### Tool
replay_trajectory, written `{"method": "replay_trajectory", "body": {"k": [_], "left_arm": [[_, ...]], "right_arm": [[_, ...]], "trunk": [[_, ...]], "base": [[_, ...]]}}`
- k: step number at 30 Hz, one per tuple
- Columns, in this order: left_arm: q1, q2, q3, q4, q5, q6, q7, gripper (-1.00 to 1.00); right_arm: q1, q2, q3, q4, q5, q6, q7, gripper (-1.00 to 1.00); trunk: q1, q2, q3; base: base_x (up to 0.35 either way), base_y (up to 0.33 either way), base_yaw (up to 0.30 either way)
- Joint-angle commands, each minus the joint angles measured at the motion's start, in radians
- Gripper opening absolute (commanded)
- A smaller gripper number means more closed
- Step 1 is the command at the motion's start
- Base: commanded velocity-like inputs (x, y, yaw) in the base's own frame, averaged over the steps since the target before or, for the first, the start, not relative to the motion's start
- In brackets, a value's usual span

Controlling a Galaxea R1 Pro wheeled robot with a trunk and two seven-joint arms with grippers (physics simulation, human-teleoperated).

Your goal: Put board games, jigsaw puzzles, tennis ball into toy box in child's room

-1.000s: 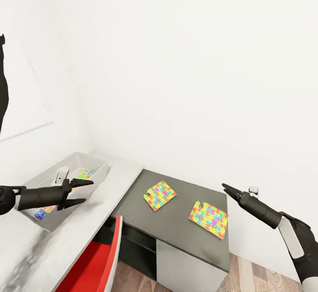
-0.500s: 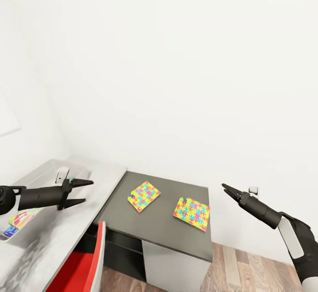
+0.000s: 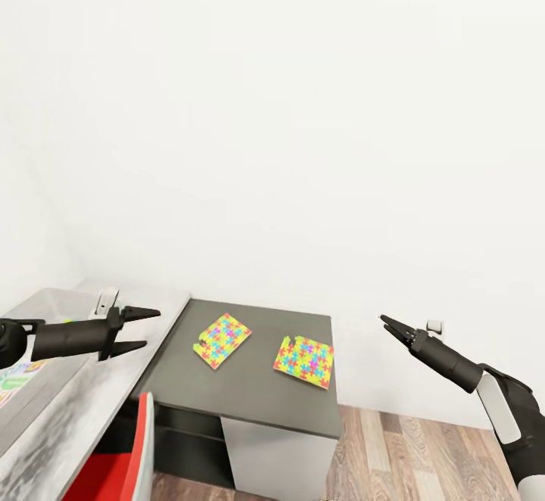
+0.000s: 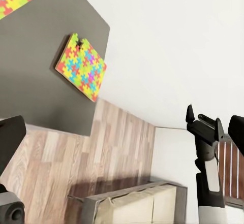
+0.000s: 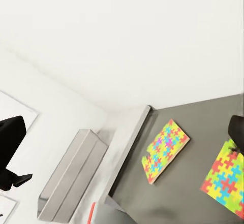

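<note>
My left gripper has its fingers spread, holding nothing, hovering over the light grey part of the table. My right gripper is off past the table's right end, above the wood floor, fingers spread wide, empty. Both jigsaw puzzles lie flat on the lower dark grey section: left one, right one, near each other but apart. Toy box sits on the light top by the wall. Red chair is tucked at the desk.
</note>
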State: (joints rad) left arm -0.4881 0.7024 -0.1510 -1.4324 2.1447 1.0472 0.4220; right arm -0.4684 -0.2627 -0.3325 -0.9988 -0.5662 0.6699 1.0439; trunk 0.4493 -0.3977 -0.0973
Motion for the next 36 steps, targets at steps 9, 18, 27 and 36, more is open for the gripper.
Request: {"method": "replay_trajectory", "body": {"k": [9, 18, 27, 36], "left_arm": [[-0.001, 0.000, -0.002, 0.000, 0.011, 0.000, 0.010, 1.00], [-0.001, -0.001, -0.002, 0.000, 0.011, 0.000, 0.010, 1.00], [-0.001, -0.006, -0.002, 0.000, 0.011, 0.000, 0.010, 1.00], [-0.001, -0.010, -0.003, 0.000, 0.010, 0.000, 0.012, 1.00]], "right_arm": [[-0.001, 0.000, -0.001, 0.000, -0.004, 0.006, -0.001, 1.00], [-0.001, -0.001, -0.002, 0.000, -0.004, 0.006, -0.001, 1.00], [-0.001, 0.000, -0.002, 0.001, -0.006, 0.005, -0.001, 1.00], [-0.001, 0.000, -0.002, -0.003, -0.003, 0.004, -0.008, 1.00]], "trunk": [[0.001, -0.002, -0.002], [0.001, -0.002, -0.002], [0.001, -0.002, -0.002], [0.001, -0.002, -0.002]], "base": [[0.000, 0.000, -0.246], [-0.014, -0.082, -0.245], [-0.075, -0.237, -0.130], [-0.007, -0.043, -0.008]]}}
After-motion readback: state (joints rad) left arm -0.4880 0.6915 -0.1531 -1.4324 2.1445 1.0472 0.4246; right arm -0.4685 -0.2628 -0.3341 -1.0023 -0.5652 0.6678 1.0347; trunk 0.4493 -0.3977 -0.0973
